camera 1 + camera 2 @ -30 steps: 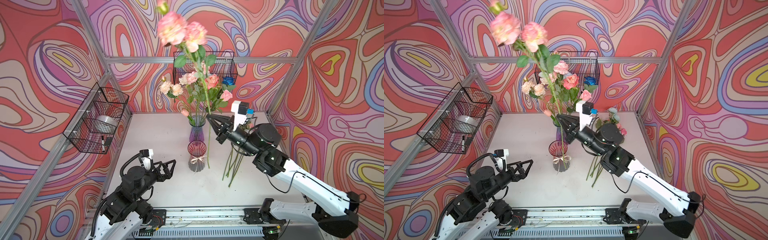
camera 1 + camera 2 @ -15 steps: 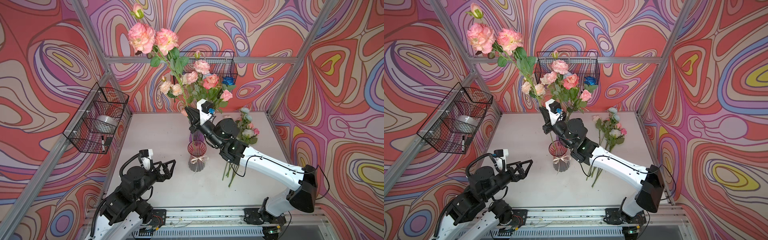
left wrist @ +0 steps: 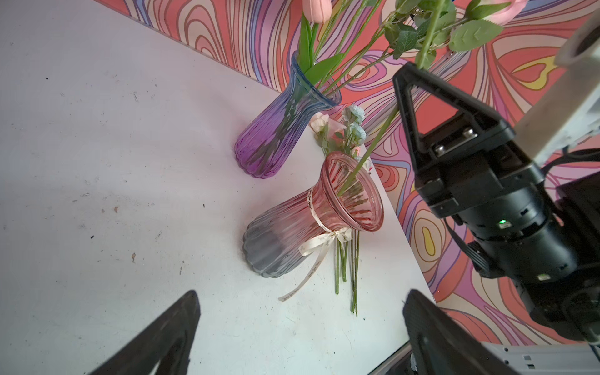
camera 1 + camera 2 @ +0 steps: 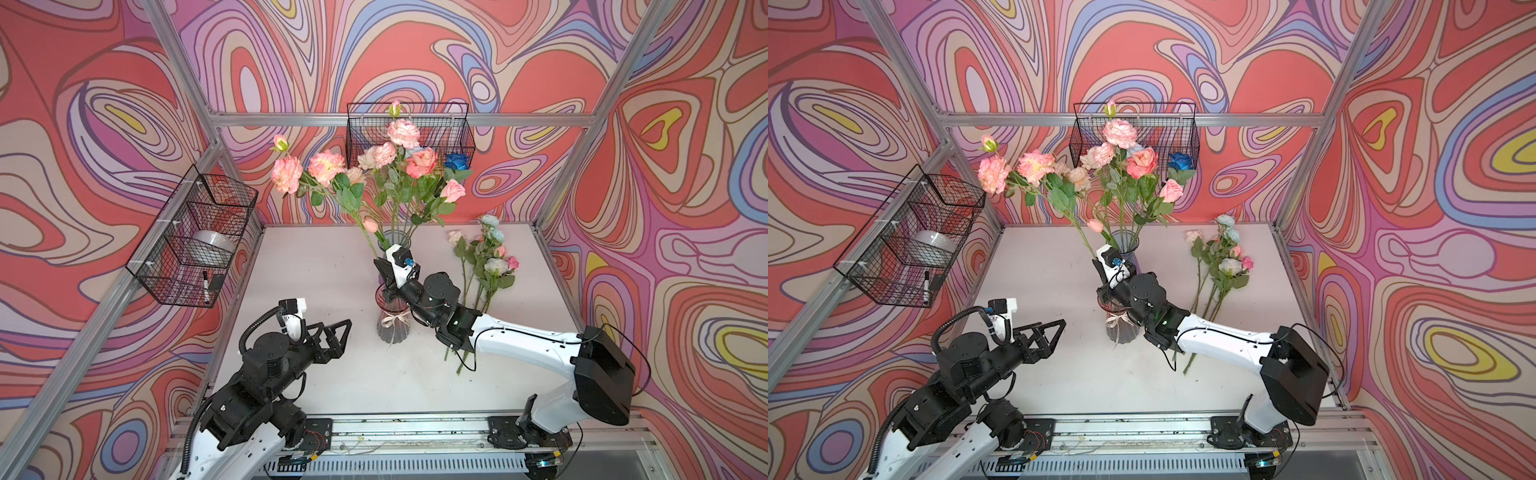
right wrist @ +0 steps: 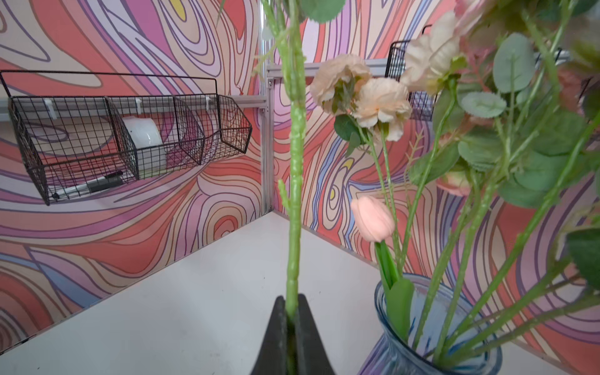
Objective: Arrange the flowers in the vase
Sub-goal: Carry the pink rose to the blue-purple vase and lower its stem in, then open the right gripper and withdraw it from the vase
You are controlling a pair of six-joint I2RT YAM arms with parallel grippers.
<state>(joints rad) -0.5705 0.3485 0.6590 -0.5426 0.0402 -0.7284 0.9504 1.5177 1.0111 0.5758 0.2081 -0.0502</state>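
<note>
Left wrist: stem (image 3: pixel 373 150) in pink vase (image 3: pixel 292 227)

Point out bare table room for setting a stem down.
Bare: the table's rear left, between the wire basket and the purple vase; also the front strip between pink vase and rail. Crowded: right of the vases, loose flowers and the right arm.

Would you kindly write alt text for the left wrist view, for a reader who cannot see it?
The right claw pinches a green flower stem whose lower end sits inside the mouth of a pink ribbed vase; a purple vase holding several stems stands beyond it on the white table.
</note>
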